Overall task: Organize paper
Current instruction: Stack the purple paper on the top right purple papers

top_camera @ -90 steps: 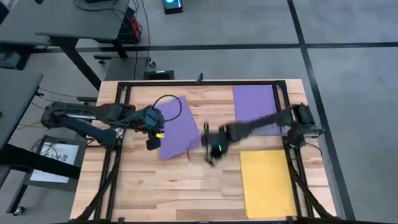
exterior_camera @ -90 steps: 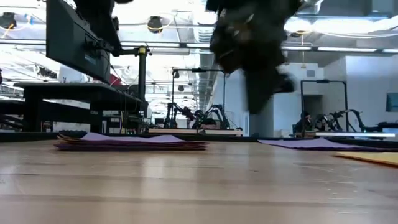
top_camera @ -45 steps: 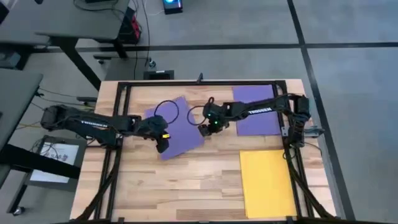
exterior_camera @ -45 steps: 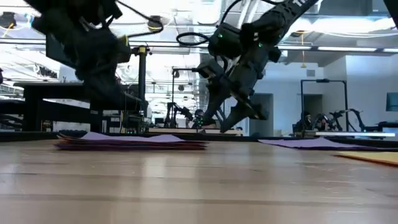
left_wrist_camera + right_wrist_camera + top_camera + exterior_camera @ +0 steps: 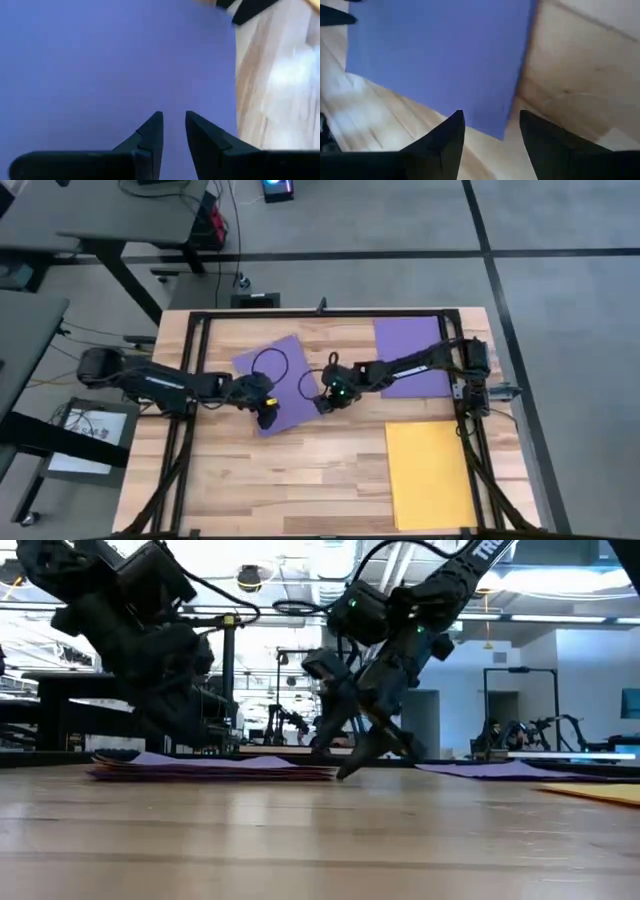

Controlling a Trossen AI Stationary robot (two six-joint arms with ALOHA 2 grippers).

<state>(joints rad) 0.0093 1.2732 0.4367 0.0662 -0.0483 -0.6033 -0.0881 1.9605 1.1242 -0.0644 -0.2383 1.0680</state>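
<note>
A stack of paper with a purple top sheet (image 5: 282,383) lies flat at the table's centre-left; in the low view reddish edges show under the purple top sheet (image 5: 210,768). My left gripper (image 5: 268,417) hangs low over the stack's near part, its fingers (image 5: 174,116) a narrow gap apart above the purple. My right gripper (image 5: 325,400) is open at the stack's right near corner (image 5: 502,132), one finger on either side of it (image 5: 350,755). A single purple sheet (image 5: 410,356) and a yellow sheet (image 5: 430,472) lie flat on the right. My left gripper points down at the purple top sheet (image 5: 150,75) near its near edge; whether its tips touch the sheet I cannot tell. My right gripper slants down from the table's right toward the stack's corner; I cannot tell whether its fingertips (image 5: 345,772) touch paper or table.
A black frame (image 5: 320,313) runs along the table's far edge and down both sides. Bare wood (image 5: 300,480) stretches across the near-left half. Loops of black cable (image 5: 268,360) hang over the stack.
My right gripper has swung from the table's middle toward the far edge, then come back down to the stack's right near corner. My left gripper has moved right and toward the near edge over the stack and dropped lower. The paper has stayed where it was.
</note>
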